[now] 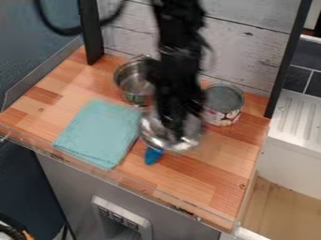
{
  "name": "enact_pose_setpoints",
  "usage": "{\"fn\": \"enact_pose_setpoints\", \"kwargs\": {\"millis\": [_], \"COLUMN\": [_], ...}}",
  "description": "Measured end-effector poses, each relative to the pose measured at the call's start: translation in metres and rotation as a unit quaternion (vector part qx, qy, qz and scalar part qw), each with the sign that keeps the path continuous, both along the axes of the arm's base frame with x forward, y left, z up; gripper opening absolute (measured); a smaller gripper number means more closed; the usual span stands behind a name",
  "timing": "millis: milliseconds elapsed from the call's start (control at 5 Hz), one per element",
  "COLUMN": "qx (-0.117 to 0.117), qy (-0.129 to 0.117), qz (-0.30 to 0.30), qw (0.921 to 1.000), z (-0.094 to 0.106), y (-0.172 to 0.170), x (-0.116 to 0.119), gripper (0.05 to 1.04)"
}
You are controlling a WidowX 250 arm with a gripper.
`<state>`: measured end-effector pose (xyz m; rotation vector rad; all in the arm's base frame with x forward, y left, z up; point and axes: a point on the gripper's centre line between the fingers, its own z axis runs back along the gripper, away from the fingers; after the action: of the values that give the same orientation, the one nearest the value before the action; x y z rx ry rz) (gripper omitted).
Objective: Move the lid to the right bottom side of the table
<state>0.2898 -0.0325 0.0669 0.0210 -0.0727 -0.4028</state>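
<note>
Here I am, end effector (177, 135) at the silver lid (152, 132), clamped or apart I can't tell, the lid around mid-surface (210, 183) beside the teal cloth (99, 132), and its placement towards the bottom right corner remaining.

Arm (180, 37) was cut off at top edge. Tool (178, 133) was blurred, covered part of lid (155, 136). Pot (130, 80) was partly hidden behind arm. Blue item (151, 156), partly hidden by lid, was unidentifiable.
</note>
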Motion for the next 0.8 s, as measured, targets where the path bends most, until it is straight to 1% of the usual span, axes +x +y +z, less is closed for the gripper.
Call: {"fn": "enact_pose_setpoints", "kwargs": {"millis": [200, 400, 600, 800], "qx": [0.018, 0.033, 0.045, 0.042], "qy": [0.024, 0.043, 0.054, 0.052], "qz": [-0.054, -0.069, -0.074, -0.062], "qw": [0.9981, 0.9961, 0.9948, 0.9958], "z": [-0.019, -0.038, -0.050, -0.051], "y": [-0.040, -0.049, -0.048, -0.044], "x": [-0.008, -0.012, -0.013, -0.012], "gripper": [0.279, 0.279, 0.279, 0.322]}}
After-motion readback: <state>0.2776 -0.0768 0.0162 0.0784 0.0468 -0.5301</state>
